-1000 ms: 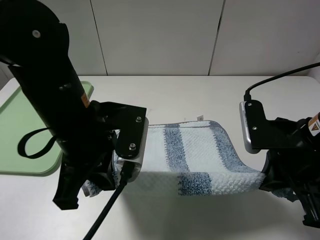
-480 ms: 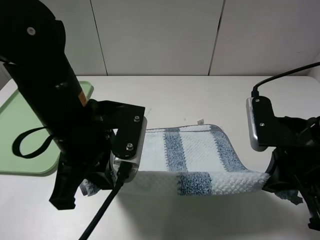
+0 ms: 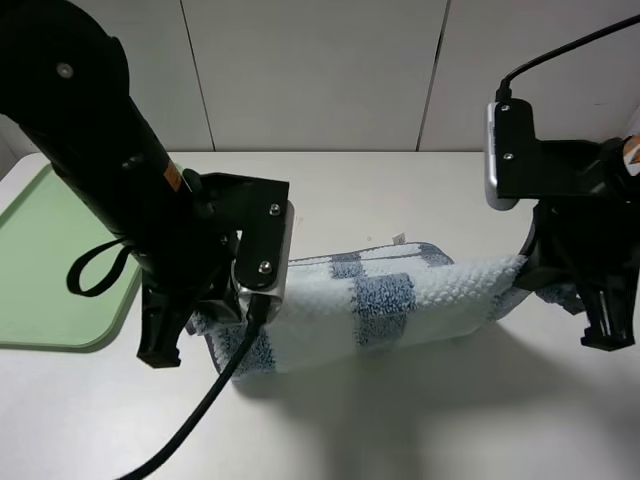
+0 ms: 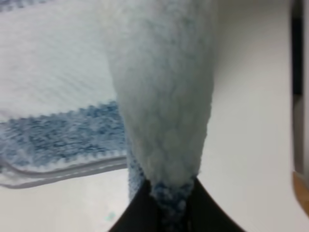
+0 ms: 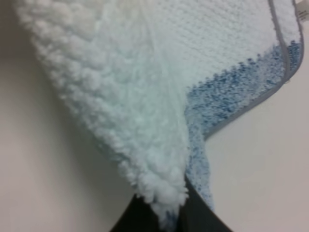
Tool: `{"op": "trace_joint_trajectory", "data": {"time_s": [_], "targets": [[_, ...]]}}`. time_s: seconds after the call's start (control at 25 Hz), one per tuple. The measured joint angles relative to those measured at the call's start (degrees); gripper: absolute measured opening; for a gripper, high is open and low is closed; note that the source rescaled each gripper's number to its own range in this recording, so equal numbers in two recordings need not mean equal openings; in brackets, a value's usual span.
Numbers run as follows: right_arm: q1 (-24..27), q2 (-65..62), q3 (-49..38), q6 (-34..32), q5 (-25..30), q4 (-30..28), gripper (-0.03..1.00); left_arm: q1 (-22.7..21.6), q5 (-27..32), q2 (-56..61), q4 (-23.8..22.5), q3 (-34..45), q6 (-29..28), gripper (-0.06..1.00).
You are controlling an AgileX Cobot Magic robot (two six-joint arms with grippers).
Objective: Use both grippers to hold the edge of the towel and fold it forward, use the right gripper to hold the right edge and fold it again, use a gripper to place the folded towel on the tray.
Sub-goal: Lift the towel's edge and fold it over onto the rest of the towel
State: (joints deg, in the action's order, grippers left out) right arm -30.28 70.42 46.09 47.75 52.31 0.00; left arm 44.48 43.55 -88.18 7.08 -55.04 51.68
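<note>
The striped towel hangs between my two grippers, its near part lifted off the table while its far part lies flat. My left gripper is shut on the towel's left corner; the left wrist view shows the black fingers pinching the cloth. My right gripper is shut on the right corner; the right wrist view shows the cloth clamped at the fingertips. The grey edge binding runs along the part lying below. The light-green tray lies at the far left, partly behind the left arm.
The white table carries the towel and the tray. A black cable trails from the left arm toward the front edge. A white panelled wall stands behind the table.
Both grippers have moved toward the back of the table, carrying the towel's near edge up and over the part lying flat. The right gripper also rose.
</note>
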Motion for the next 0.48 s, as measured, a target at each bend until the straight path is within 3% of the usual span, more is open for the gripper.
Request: {"op": "trace_joint_trajectory", "data": {"time_s": [0.48], "targets": [[0.0, 10.3, 2.1, -0.1, -8.8, -5.5, 0.00, -5.9, -8.2, -4.7, -1.7, 0.0, 0.0, 0.00]]}}
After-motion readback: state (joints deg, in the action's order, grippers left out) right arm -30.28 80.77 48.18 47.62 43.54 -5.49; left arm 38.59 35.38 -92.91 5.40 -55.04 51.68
